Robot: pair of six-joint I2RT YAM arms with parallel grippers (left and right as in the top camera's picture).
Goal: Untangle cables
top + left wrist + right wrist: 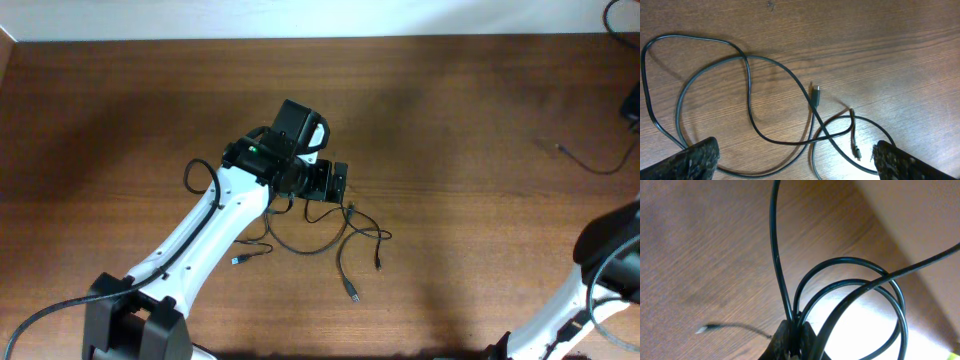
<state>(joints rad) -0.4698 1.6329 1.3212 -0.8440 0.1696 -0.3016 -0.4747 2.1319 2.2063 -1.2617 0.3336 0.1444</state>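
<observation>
Hovering over the loose cables (pixel 747 85) on the wooden table (pixel 120 110), left gripper (pixel 795 165) was spread wide, right gripper (pixel 792 340) pinched tight on a looped black cord (pixel 850 258)

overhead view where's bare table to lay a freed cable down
Bare: the far-left stretch between the left arm and the back edge of the table; the wide span between the cables and the right arm. Crowded: the centre, where the loops lie; a lone cord sits far right.
</observation>
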